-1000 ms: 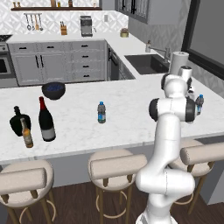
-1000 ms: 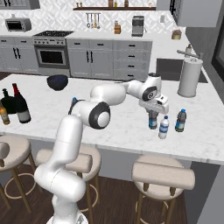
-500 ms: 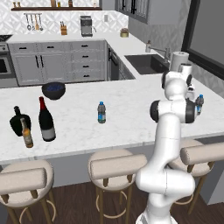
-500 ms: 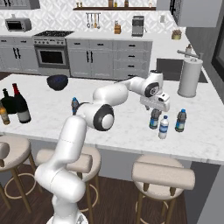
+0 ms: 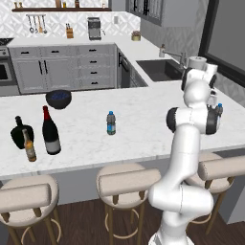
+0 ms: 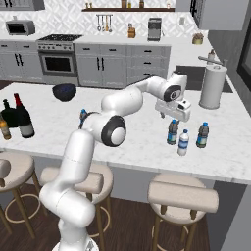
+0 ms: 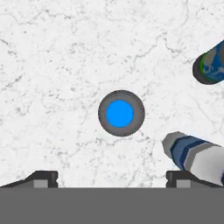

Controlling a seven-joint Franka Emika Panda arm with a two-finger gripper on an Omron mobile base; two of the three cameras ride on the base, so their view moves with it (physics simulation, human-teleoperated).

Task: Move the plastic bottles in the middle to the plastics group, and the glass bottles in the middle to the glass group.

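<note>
My gripper (image 6: pixel 172 117) hangs open just above a small dark water bottle (image 6: pixel 172 133) on the right part of the island counter. From the hand view I look straight down on its blue cap (image 7: pixel 120 113), which is centred between my spread fingertips (image 7: pixel 179 177), untouched. Two more water bottles (image 6: pixel 183 142) (image 6: pixel 202 135) stand close to its right, also seen as bottles (image 7: pixel 197 153) (image 7: pixel 211 65). Another water bottle (image 5: pixel 111 123) stands alone mid-counter. The tall dark wine bottle (image 5: pixel 50 132) stands far left beside the squat black bottle (image 5: pixel 20 132) and the brown beer bottle (image 5: pixel 29 146).
A dark bowl (image 5: pixel 59 98) sits at the back of the counter. A paper towel roll (image 6: pixel 213 88) stands behind the bottles on the right, near the sink (image 5: pixel 160 69). Stools (image 6: pixel 182 196) line the counter's near edge.
The jaws have opened and let go of the water bottle, which now stands on the counter by the other two. The hand has lifted a little above its cap.
</note>
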